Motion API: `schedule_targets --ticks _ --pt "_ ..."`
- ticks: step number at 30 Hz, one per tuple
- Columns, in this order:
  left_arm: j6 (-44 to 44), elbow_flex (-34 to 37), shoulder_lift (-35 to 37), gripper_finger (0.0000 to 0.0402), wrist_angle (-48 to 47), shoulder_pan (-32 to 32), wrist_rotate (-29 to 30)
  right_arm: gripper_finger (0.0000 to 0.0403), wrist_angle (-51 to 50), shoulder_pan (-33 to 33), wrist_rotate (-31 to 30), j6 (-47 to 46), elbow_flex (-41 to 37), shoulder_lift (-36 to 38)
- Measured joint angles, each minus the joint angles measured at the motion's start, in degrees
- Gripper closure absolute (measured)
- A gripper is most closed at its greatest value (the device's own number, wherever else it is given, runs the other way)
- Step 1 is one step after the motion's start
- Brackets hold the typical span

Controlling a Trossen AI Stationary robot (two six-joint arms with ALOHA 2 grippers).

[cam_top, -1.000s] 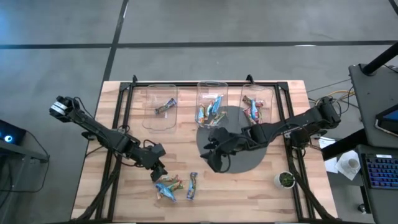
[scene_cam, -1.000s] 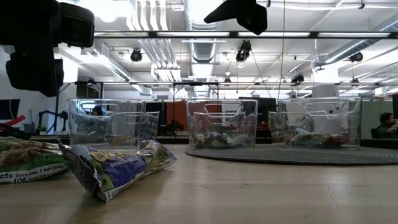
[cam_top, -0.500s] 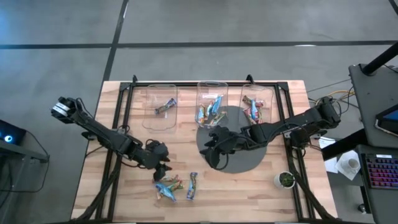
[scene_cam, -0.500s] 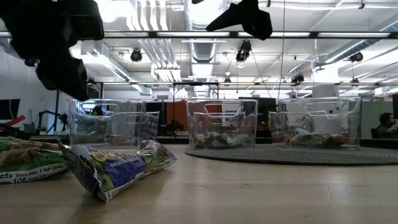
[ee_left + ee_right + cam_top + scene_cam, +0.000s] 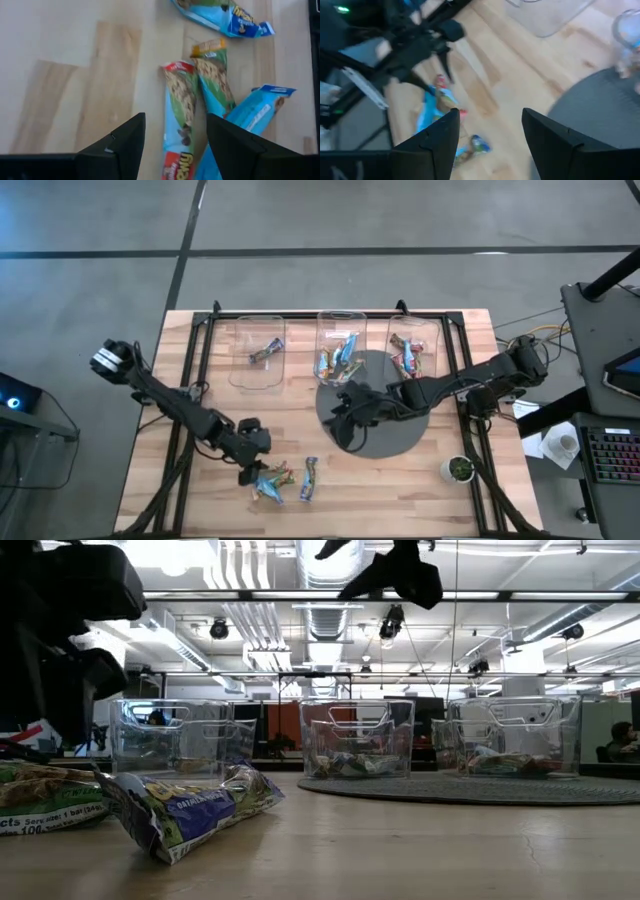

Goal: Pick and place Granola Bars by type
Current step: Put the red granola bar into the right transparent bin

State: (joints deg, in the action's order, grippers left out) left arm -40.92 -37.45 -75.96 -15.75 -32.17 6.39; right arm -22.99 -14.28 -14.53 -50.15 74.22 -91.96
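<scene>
Several granola bars lie flat on the wood near the table's near edge: a cluster [image 5: 268,480] and a single blue one [image 5: 308,478]. My left gripper [image 5: 252,467] hangs open just above the cluster. In the left wrist view its fingers [image 5: 175,150] stand on either side of a blue bar with a red end [image 5: 178,120], beside a green bar [image 5: 214,75] and a blue bar [image 5: 257,117]; it touches none of them. My right gripper [image 5: 345,420] is open and empty above the grey mat [image 5: 400,435]. In the low view two bars [image 5: 190,805] lie close by.
Three clear bins stand along the far side: the left one [image 5: 255,330] holds one bar, the middle [image 5: 342,320] and right [image 5: 412,328] several. A black frame rail [image 5: 195,360] runs down the table's left side. A small round pot [image 5: 459,469] sits near the right near corner.
My left gripper has moved toward the near edge and come down over the bar cluster, its fingers still open. The bars have not moved.
</scene>
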Motion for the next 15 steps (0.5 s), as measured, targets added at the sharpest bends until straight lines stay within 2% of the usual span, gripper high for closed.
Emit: schedule_targets --ticks 5,15 --pt "-5.28 0.04 -2.33 0.0209 3.76 -0.99 -1.33 0.0197 -4.39 1.24 -0.28 1.31 -0.02 0.00" --pt "-4.35 -1.71 -11.30 0.0209 4.61 -1.15 -1.21 0.0197 -5.78 2.37 -0.24 8.95 -0.11 0.00"
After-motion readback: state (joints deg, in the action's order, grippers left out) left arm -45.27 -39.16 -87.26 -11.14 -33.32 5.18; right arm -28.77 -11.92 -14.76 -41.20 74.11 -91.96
